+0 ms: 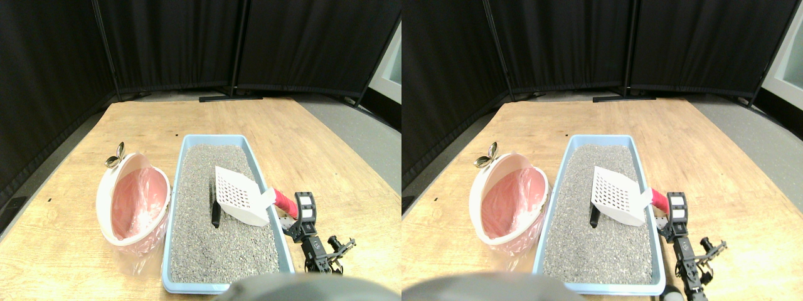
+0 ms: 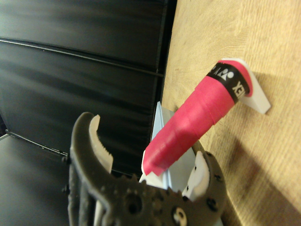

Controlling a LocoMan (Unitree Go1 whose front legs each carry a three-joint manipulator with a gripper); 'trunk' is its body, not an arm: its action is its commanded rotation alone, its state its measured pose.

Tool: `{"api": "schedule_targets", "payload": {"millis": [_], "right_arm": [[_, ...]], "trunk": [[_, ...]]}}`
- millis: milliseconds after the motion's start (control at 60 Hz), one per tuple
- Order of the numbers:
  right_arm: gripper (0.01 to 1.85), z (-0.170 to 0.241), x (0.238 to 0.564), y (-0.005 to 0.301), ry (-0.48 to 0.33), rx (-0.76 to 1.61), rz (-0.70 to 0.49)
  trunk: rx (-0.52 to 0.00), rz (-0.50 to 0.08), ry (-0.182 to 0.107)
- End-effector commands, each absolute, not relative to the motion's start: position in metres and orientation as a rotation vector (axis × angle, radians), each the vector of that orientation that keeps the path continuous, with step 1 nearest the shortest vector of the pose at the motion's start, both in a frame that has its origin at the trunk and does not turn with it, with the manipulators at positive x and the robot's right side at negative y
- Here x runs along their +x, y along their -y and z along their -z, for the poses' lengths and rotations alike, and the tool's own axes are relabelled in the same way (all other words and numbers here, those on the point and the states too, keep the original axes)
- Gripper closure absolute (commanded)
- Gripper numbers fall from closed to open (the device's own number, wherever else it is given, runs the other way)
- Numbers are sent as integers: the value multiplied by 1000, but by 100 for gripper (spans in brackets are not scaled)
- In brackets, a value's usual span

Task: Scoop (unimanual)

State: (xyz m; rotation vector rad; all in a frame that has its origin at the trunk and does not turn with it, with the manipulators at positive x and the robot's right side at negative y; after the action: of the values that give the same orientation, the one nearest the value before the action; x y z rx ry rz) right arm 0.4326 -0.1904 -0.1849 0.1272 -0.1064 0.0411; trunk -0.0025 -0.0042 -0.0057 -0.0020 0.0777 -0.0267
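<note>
A white slotted scoop (image 1: 238, 195) lies tilted across the right rim of the light-blue litter tray (image 1: 182, 157), its head over the grey litter (image 1: 213, 248). A small black piece (image 1: 214, 212) sits in the litter just left of the scoop head. The scoop's red wrapped handle (image 1: 285, 202) sticks out over the rim toward my right gripper (image 1: 296, 216). In the wrist view the handle (image 2: 197, 117) runs down between the gripper (image 2: 146, 141) fingers (image 2: 94, 136), which stand open on either side of its end, with a gap still showing beside it.
A white bin with a pink liner (image 1: 132, 200) stands tilted against the tray's left side, with a small metal clip (image 1: 115, 157) on its far rim. Everything rests on a wooden platform (image 1: 313, 144). Black curtains (image 1: 251, 44) close off the back.
</note>
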Motion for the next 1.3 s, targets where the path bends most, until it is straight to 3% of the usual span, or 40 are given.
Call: {"api": "schedule_targets", "payload": {"millis": [17, 650, 1300], "right_arm": [[102, 183, 436, 191, 148, 133, -38], [101, 194, 452, 199, 81, 229, 38], [105, 196, 474, 207, 68, 254, 35]], "trunk": [[-20, 22, -92], [-16, 35, -101], [-26, 35, -82]]}}
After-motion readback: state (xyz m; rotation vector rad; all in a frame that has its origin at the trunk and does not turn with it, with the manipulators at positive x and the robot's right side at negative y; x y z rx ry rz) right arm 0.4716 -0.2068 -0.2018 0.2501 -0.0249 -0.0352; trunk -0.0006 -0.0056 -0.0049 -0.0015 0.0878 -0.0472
